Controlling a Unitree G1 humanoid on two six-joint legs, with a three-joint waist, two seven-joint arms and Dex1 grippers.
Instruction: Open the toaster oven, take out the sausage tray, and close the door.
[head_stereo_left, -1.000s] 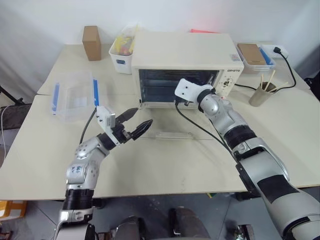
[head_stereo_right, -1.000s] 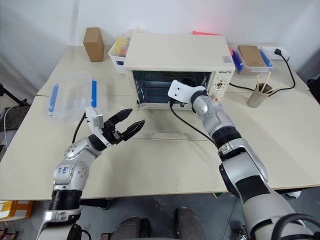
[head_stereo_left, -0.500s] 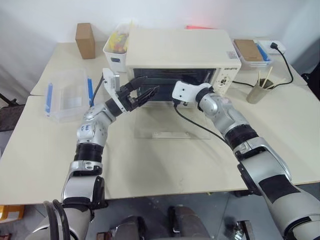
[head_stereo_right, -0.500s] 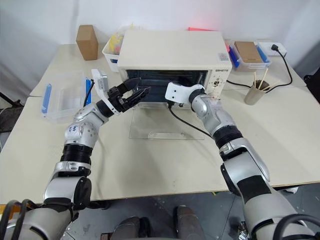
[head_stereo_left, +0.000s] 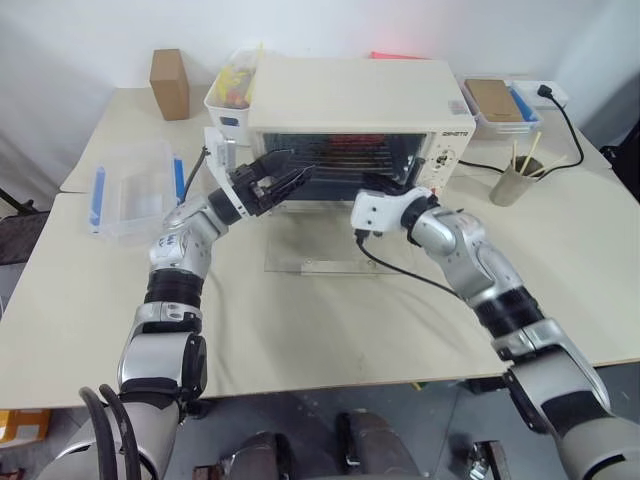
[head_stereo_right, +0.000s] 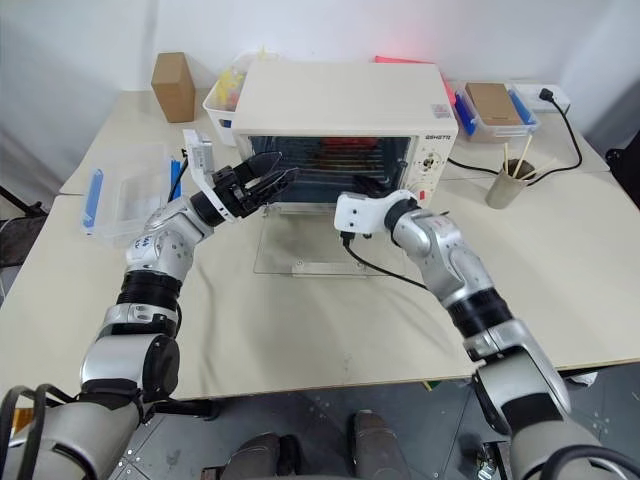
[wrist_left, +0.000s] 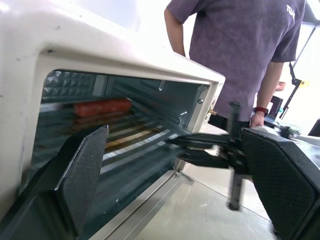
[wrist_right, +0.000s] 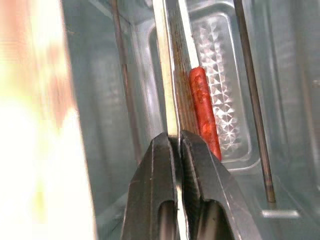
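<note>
The toaster oven (head_stereo_left: 350, 110) is a cream-white box at about 12 o'clock on the desk (head_stereo_left: 300, 320), with knobs on a panel at its right end. Its door (head_stereo_left: 325, 250), a glass panel, lies folded down flat on the desk in front of the open cavity. Inside, the sausage tray (wrist_right: 175, 95) is a thin silver sheet with brown staining, carrying one red sausage (wrist_right: 204, 112); it sits on the rails within the cavity, its front edge at the mouth.

The right claw (wrist_right: 178, 145) is clamped on the tray's front rim, its two black fingers pressed together over the metal edge. The left claw (head_stereo_left: 290, 172) stands wide apart at the left part of the oven mouth, at about 10 o'clock from the right one, holding nothing.

The head views show the layout: a clear plastic box (head_stereo_left: 135, 190) with blue latches at 9 o'clock, a brown carton (head_stereo_left: 169, 82) at 11 o'clock, a white bin (head_stereo_left: 228, 100) beside the oven, and a cup of sticks (head_stereo_left: 512, 182) at 2 o'clock. The right wrist view shows the pinch on the rim close up, with the sausage just beyond the fingertips. The left wrist view shows the sausage lying across the tray, the right claw side-on, and a person (wrist_left: 240, 45) in a purple shirt standing behind the desk.
</note>
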